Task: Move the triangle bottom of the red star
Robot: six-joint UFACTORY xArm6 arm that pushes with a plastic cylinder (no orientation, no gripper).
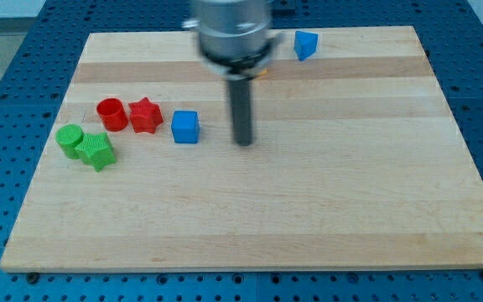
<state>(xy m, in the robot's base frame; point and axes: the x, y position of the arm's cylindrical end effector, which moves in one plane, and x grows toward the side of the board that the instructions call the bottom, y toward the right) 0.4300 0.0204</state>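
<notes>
Down on the board's upper middle stands my tip (243, 143), the end of a dark rod hanging from the blurred grey arm (229, 29). It has no jaws, so it grasps nothing; it touches no block. The blue cube (185, 127) is the nearest block, a short way toward the view's left of my tip, with bare wood between them.

Next to the cube on its left, just apart from it, sits the red star (145, 115). Touching or almost touching the star's left side is the red cylinder (111, 114). Below and left of these, near the board's left edge, the green cylinder (70, 139) and the green star (96, 151) lie pressed together.

Up near the top edge, to the view's right of the arm, is the blue triangle (305, 44), well apart from the red star and from my tip. A sliver of something orange (261, 73) peeks out just under the arm; its shape cannot be made out.

All of this lies on a pale wooden board (325, 210) set on a blue pegboard bench (7, 50).
</notes>
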